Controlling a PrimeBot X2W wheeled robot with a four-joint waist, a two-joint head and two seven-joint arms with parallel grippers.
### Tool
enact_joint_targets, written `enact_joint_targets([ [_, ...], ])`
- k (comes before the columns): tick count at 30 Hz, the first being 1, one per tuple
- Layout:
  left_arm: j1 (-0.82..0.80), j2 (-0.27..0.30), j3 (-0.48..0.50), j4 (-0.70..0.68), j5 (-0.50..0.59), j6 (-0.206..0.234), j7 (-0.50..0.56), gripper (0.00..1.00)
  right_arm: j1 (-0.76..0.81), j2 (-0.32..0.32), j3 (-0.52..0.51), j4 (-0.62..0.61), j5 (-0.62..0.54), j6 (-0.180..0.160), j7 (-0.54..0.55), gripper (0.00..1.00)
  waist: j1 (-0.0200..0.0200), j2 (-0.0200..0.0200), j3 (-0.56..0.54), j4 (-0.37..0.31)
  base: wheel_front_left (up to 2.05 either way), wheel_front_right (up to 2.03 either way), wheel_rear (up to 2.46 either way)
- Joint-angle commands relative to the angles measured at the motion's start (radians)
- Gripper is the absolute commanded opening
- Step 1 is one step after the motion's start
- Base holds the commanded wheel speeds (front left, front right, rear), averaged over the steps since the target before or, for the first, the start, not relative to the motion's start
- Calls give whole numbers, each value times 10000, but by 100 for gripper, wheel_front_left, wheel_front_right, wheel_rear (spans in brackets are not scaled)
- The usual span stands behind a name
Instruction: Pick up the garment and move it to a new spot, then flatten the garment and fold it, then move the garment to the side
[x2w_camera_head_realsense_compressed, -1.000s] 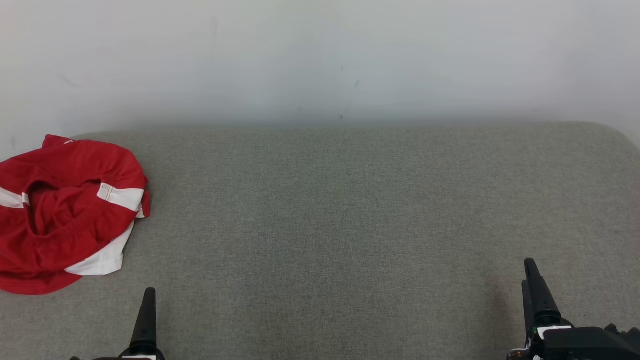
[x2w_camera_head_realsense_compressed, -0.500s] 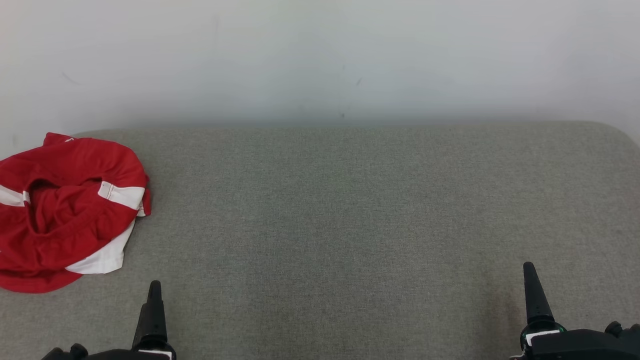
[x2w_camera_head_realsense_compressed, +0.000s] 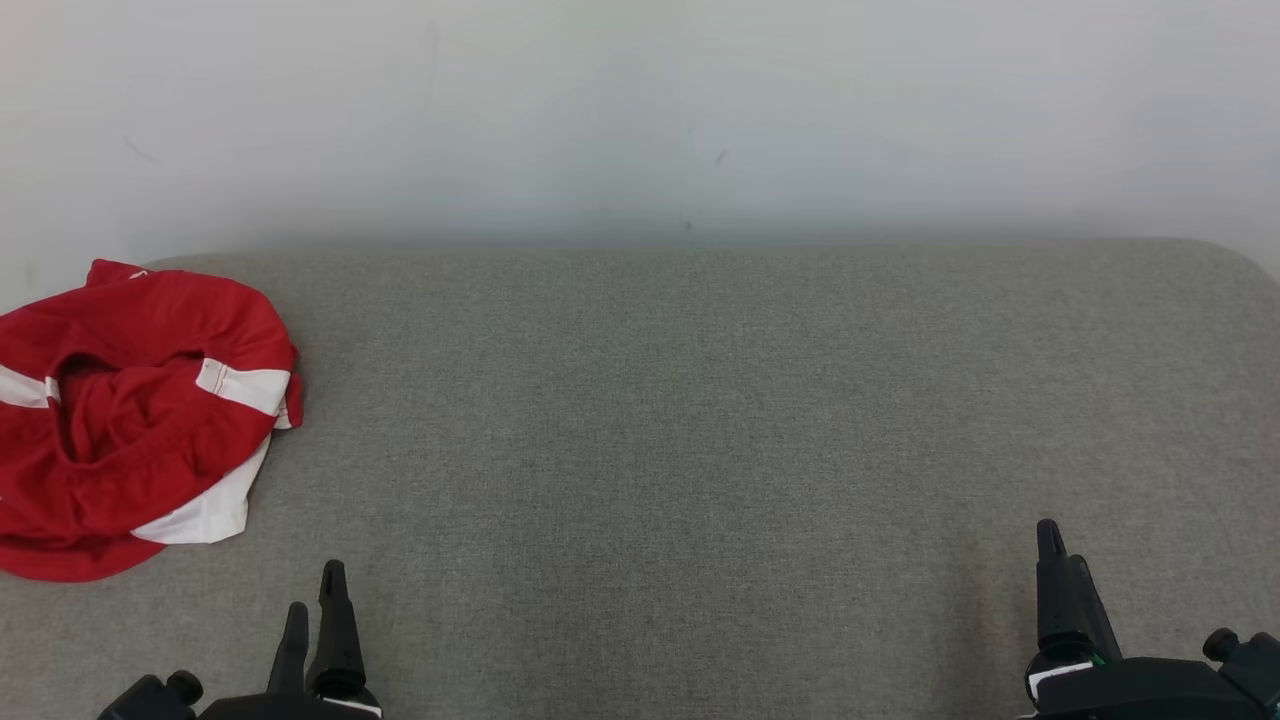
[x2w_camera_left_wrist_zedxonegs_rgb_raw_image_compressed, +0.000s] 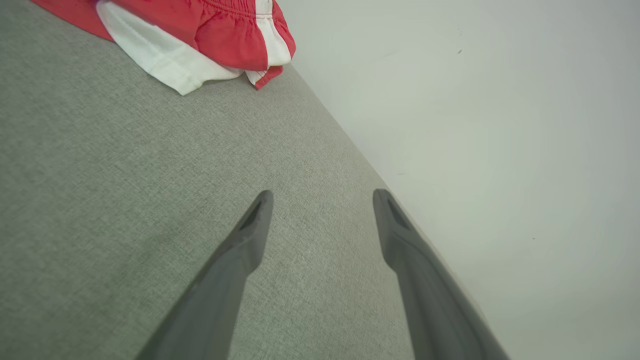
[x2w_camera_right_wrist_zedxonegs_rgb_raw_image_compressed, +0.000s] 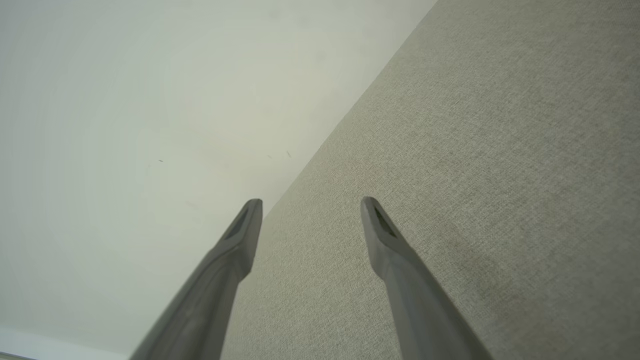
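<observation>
The garment (x2w_camera_head_realsense_compressed: 130, 420) lay crumpled at 9 o'clock on the pad (x2w_camera_head_realsense_compressed: 680, 420), cut by the head view's left border. The left gripper (x2w_camera_head_realsense_compressed: 315, 588), at 7 o'clock, stood fully spread and empty, near the cloth but apart from it. The right gripper (x2w_camera_head_realsense_compressed: 1058, 545), at 5 o'clock, was likewise wide and empty.

Risk: a pinch on one loose layer could drag the heap off the nearby edge.

Cloth: thin red fabric, white bands, soft folds. Support: coarse grey weave, rounded corners.
</observation>
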Motion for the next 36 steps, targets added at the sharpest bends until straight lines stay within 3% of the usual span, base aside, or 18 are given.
enact_joint_targets([
  [1, 4, 44, -41, -97, 254, 43, -107, 100, -74, -48, 18, -123, -256, -8, -98, 100, 0, 0, 3, 4, 0, 0, 0],
  [14, 49, 52, -279, -59, 1541, 256, -488, 100, -28, -54, 153, -38, -1508, -10, -475, 100, 0, 0, 37, 29, 0, 0, 0],
  [36, 211, 61, -769, -323, 5106, 852, -989, 100, 95, -61, 76, 193, -4054, -13, -983, 100, 0, 0, 45, 121, 0, 0, 0],
])
